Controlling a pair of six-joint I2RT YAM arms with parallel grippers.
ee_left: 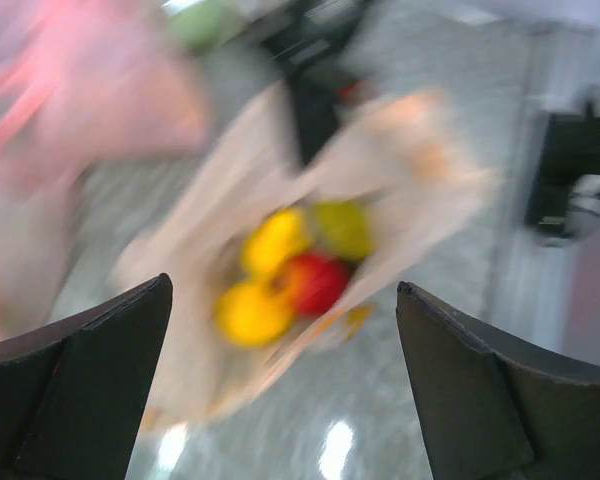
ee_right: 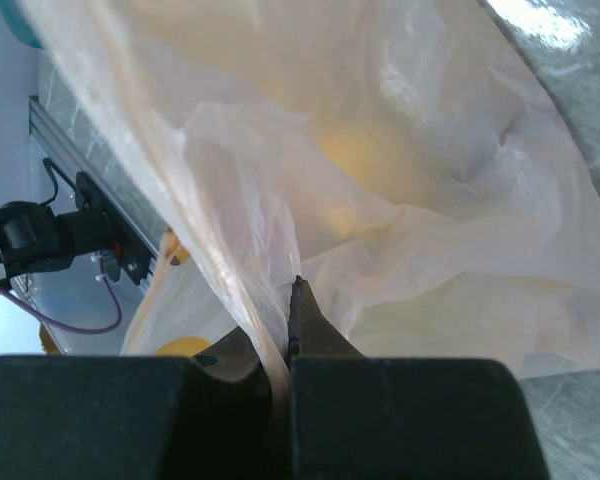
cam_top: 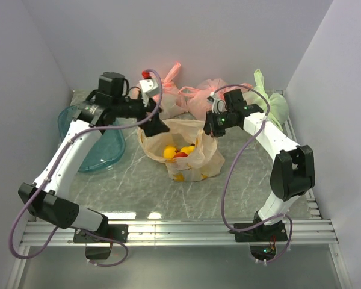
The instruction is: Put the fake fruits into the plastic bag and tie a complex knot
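The plastic bag (cam_top: 189, 158) stands open at mid-table, pale peach with yellow prints. Inside lie the fake fruits (cam_top: 175, 150), yellow ones and a red one. My left gripper (cam_top: 155, 123) moves high above the bag's left part, open, with nothing between its fingers. The left wrist view is blurred: both dark fingers stand wide apart, and the fruits (ee_left: 280, 275) show in the bag (ee_left: 190, 330) below. My right gripper (cam_top: 212, 126) is shut on the bag's right rim. In the right wrist view a bunched strip of the bag (ee_right: 400, 180) is pinched at my right gripper (ee_right: 290, 290).
A teal translucent bowl (cam_top: 87, 141) sits at the left under the left arm. Two pink knotted bags (cam_top: 201, 96) and a light green bag (cam_top: 271, 102) lie along the back wall. Side walls close in on both sides, and a metal rail (cam_top: 180, 229) runs along the near edge.
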